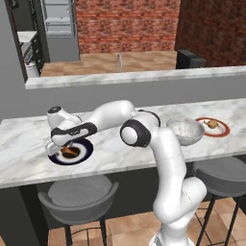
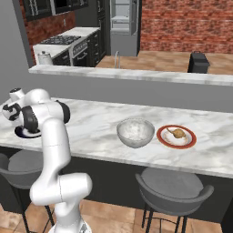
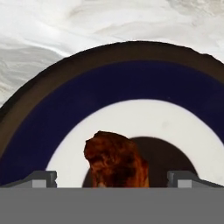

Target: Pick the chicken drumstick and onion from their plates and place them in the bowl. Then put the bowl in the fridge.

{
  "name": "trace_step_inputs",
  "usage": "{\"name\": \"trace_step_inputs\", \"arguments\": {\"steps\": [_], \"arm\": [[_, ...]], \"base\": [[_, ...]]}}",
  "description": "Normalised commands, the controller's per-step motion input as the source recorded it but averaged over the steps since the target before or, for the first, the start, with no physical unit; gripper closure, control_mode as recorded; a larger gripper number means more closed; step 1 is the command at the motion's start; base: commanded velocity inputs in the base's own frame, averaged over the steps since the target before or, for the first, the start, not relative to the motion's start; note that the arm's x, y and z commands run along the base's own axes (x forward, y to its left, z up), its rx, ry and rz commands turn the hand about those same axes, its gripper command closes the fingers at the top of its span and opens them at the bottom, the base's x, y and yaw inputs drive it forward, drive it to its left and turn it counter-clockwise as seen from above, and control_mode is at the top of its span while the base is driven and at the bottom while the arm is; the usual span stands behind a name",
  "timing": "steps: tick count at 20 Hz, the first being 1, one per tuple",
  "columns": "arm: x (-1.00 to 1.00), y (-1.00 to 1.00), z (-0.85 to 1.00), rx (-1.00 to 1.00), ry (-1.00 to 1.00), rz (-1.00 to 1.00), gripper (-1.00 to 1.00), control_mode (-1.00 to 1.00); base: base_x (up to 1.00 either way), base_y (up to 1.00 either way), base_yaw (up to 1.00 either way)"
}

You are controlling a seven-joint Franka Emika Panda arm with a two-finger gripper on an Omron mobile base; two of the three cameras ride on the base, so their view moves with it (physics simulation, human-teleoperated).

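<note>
- White marble worktop (image 1: 120, 149): runs across the middle of both base views, with grey round stools tucked under its near edge.
- Round flat plate with navy rim, white ring and dark centre (image 1: 82, 153): lower left of the left base view, on the worktop; in the hand view (image 3: 131, 83) it spreads across most of the frame.
- Elongated orange-brown chicken drumstick (image 3: 116, 159): lies on the dark centre of the navy plate, at the lower middle of the hand view; in the left base view (image 1: 70, 152) a brown patch of it shows just under the robot's hand.
- Tool (image 3: 113, 179): directly over the navy plate, its two finger tips (image 3: 43, 178) standing wide apart at either side of the drumstick, nothing clamped between them. Whether the tips touch the plate cannot be told.
- Deep round pale-grey bowl with plain sides (image 2: 135, 132): centre of the right base view, upright on the worktop; right of centre in the left base view (image 1: 185, 131).
- Round flat plate with red-orange rim (image 2: 176, 136): just beside the bowl on its right side in both base views.
- Small tan-golden onion (image 2: 178, 133): on the red-rimmed plate.
- Tall grey fridge (image 2: 123, 22): top centre of the right base view, far behind the worktop.
</note>
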Motion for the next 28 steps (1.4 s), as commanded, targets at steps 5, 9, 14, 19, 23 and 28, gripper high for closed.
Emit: {"name": "trace_step_inputs", "arguments": {"steps": [5,9,14,19,23,28], "arm": [[0.12,0.02,-0.08,-0.03,0.0,0.0,-1.0,-1.0],[0.06,0.0,-0.07,0.0,0.0,0.0,-1.0,-1.0],[-0.08,-0.03,-0.07,0.0,0.0,0.0,-1.0,-1.0],[-0.13,-0.06,-0.04,0.0,0.0,0.0,-1.0,-1.0],[-0.07,-0.05,-0.08,0.0,0.0,0.0,-1.0,-1.0],[0.02,-0.06,-0.08,-0.01,0.0,0.0,-1.0,-1.0]], "base": [[0.0,0.0,0.0],[0.0,0.0,0.0],[0.0,0.0,0.0],[0.0,0.0,0.0],[0.0,0.0,0.0],[0.0,0.0,0.0]]}}
